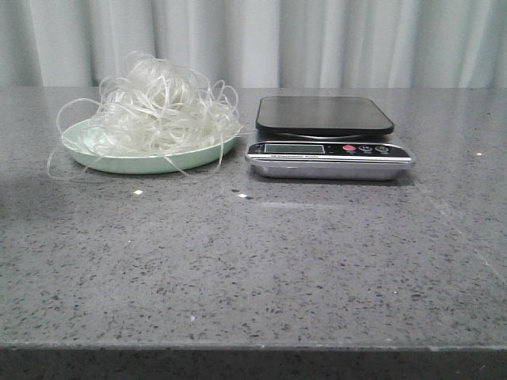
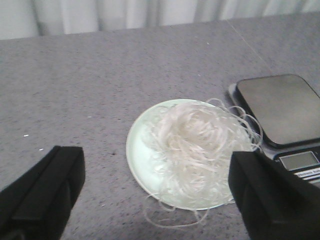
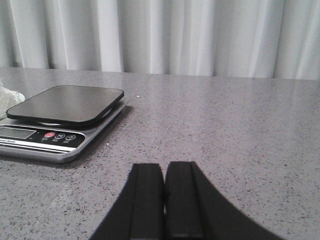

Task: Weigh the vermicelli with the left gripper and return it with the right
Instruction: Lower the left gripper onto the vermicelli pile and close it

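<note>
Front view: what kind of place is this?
Probably a staged kitchen-style test bench: a grey speckled counter, a digital scale, and vermicelli on a green plate, with a plain white curtain behind.

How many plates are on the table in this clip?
1. The pale green plate sits on the table's left side, next to the scale, with the vermicelli heaped on it. No other plate shows in any view.

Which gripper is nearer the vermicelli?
Left. The left gripper is open above the vermicelli; the right gripper is shut, low beside the scale.
</note>
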### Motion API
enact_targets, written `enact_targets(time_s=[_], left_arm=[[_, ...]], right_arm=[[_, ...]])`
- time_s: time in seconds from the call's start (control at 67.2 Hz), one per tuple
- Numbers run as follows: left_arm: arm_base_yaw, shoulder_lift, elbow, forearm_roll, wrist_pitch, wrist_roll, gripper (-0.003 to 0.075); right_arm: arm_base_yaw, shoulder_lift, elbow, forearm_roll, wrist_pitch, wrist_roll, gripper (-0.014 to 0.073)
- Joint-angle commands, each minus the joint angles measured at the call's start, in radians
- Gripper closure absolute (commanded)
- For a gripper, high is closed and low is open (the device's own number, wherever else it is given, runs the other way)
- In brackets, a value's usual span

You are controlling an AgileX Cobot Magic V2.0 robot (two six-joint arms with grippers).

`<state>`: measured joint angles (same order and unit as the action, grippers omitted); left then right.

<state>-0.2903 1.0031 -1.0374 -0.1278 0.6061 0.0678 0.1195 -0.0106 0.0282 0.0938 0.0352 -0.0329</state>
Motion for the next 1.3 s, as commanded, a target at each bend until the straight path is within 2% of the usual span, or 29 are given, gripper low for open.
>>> enact_targets(time_s=[0.0, 0.134, 0.417, 0.819, 0.923, 0.998, 1.072, 1.206, 1.281], left_arm=[[-0.080, 0.115, -0.116, -0.016, -0.032, 0.014, 0.0090], [-0.134, 0.292, -0.225, -0.016, 0.003, 0.014, 0.0090], [-0.135, 0.565, -0.406, -0.016, 0.057, 0.014, 0.0090], [-0.133, 0.744, -0.501, -0.001, 0.172, 0.004, 0.0090], [-0.133, 0.762, -0.503, 0.001, 0.193, 0.004, 0.0115], [-0.133, 0.773, -0.505, 0.001, 0.213, 0.004, 0.0175], [-0.133, 0.785, -0.510, 0.001, 0.237, 0.004, 0.0287], [-0.133, 0.787, -0.534, 0.001, 0.265, 0.004, 0.0615], [-0.133, 0.787, -0.578, 0.001, 0.300, 0.004, 0.0565]], right_arm=[[-0.007, -0.016, -0.008, -0.011, -0.075, 0.000, 0.0436], [-0.007, -0.016, -0.008, -0.011, -0.075, 0.000, 0.0436], [-0.007, -0.016, -0.008, -0.011, -0.075, 0.000, 0.0436], [-0.007, -0.016, -0.008, -0.011, -0.075, 0.000, 0.0436], [-0.007, -0.016, -0.008, -0.011, -0.075, 0.000, 0.0436], [-0.007, -0.016, -0.008, -0.011, -0.075, 0.000, 0.0436], [-0.007, -0.016, -0.008, -0.011, -0.075, 0.000, 0.0436], [-0.007, -0.016, -0.008, -0.011, -0.075, 0.000, 0.0436], [-0.007, -0.016, -0.008, -0.011, -0.075, 0.000, 0.0436]])
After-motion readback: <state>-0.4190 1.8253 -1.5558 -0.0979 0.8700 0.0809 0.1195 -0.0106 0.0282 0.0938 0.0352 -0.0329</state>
